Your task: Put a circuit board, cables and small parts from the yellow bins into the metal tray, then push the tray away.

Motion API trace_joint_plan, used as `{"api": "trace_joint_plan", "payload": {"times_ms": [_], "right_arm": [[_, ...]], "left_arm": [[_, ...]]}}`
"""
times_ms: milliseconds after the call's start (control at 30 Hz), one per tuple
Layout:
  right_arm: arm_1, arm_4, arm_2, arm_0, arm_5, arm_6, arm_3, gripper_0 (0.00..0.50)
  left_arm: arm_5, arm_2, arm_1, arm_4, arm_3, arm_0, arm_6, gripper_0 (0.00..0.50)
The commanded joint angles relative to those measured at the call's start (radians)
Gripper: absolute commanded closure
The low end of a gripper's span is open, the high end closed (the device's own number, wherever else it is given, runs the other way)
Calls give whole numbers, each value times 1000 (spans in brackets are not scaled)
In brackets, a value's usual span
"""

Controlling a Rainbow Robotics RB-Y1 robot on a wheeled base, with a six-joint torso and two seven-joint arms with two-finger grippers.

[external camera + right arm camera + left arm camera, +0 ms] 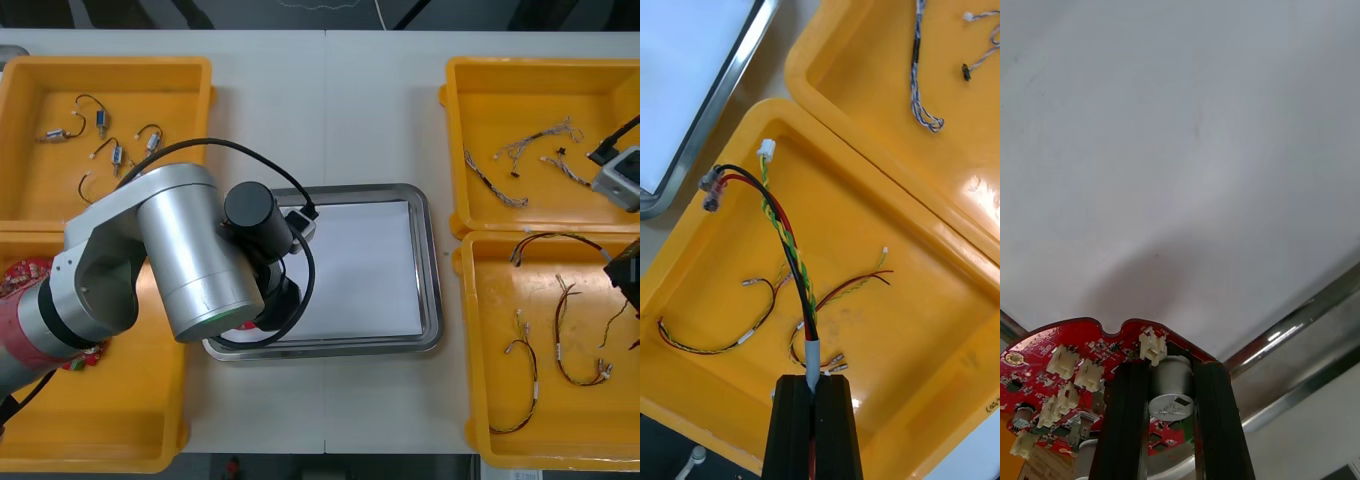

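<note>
The metal tray (428, 262), white inside, lies in the middle of the table. My left arm (190, 250) reaches over the tray's left part. In the left wrist view my left gripper (1171, 373) is shut on a round red circuit board (1071, 360), held above the white tray floor near the tray rim (1300, 334). At the right edge my right gripper (625, 268) hangs over the near right yellow bin (470, 330). The right gripper (813, 384) is shut on a red and yellow cable (790, 247), which rises from the fingers above the bin (707, 270).
The far left bin (30, 120) holds small metal parts (112, 152) on black wires. Red boards (25, 275) lie in the near left bin. Twisted blue and white cables (495, 185) lie in the far right bin, more red and yellow cables (572, 350) in the near right one.
</note>
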Motion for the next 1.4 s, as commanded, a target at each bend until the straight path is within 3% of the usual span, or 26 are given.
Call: {"api": "trace_joint_plan", "payload": {"times_ms": [33,400,467,533,567,800,900,1200,1400], "right_arm": [[-38,-2,85,-106,3,38,51,500],[-38,11,162,-193,3,81,123,500],[-38,9,162,-193,3,86,123,500],[-37,6,162,-193,3,94,123,500],[-38,4,162,-193,3,95,123,500],[-38,4,162,-193,3,104,119,500],[-38,1,162,-192,3,108,119,500],[-38,-9,168,-196,3,118,91,500],[-37,-29,240,-258,3,124,25,500]], "left_arm": [[-63,-47,-23,-33,44,-35,89,500],[-149,-93,-25,-57,112,-35,122,494],[-149,-93,-25,-56,112,-35,129,384],[-149,-93,-25,-56,109,-35,135,92],[-149,-90,-25,-57,106,-35,138,0],[-130,-53,-31,-48,73,-37,158,0],[-75,-9,-42,-30,47,-46,164,0],[158,240,-46,76,-52,-58,153,0],[199,410,-22,139,-78,-64,135,0]]}}
